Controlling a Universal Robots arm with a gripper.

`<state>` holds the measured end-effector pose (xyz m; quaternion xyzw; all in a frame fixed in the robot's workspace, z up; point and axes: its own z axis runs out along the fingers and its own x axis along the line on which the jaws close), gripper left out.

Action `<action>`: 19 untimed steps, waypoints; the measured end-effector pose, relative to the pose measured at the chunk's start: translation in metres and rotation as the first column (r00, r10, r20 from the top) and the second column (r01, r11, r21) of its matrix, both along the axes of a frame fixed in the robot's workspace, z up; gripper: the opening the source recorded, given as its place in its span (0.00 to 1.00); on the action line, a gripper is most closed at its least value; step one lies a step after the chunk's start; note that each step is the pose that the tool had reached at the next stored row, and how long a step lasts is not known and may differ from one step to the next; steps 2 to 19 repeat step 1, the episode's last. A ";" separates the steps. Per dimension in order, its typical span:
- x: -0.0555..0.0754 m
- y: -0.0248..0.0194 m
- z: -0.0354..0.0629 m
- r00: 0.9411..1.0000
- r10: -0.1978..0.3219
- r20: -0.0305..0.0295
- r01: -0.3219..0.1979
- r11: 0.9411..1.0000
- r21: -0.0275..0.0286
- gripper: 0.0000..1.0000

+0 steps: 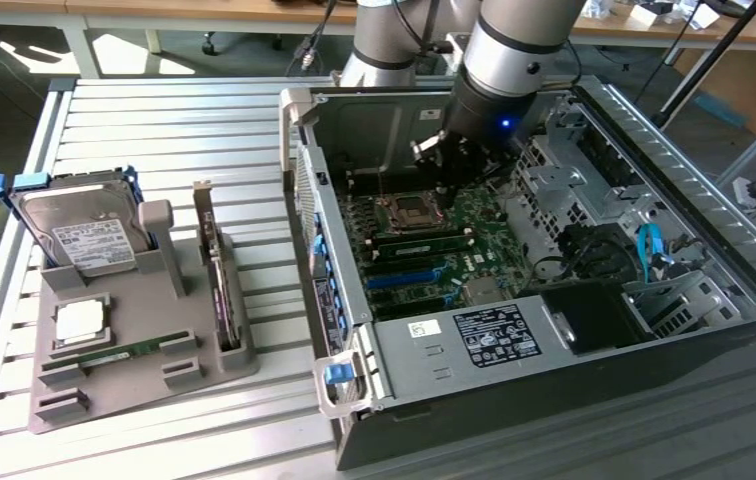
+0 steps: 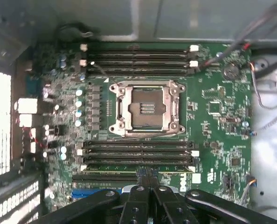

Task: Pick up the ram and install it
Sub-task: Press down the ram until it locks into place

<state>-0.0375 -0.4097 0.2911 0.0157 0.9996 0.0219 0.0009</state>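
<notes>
My gripper (image 1: 444, 200) is inside the open computer case (image 1: 698, 200), low over the motherboard (image 1: 485, 215) beside the empty processor socket (image 1: 412, 210). In the wrist view the fingers are pressed together, shut, and nothing shows between them. The gripper (image 2: 148, 173) tips are clear of a thin green ram stick (image 2: 110, 168) standing edge-up in one of the memory slots beside the processor socket (image 2: 146, 108). Another green ram stick (image 1: 125, 352) stands on edge in the grey holder tray (image 1: 218, 372) at the exterior view's left.
The tray also holds a hard drive (image 1: 85, 235), a small square silver processor chip (image 1: 81, 320) and an upright dark expansion card (image 1: 218, 285). Several empty memory slots (image 2: 136, 58) lie on the socket's far side. Loose cables (image 2: 264, 70) and drive cages (image 1: 578, 185) crowd the case.
</notes>
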 end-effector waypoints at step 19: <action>0.000 0.0000 0.0000 1.000 0.000 0.000 0.000 1.000 0.000 0.11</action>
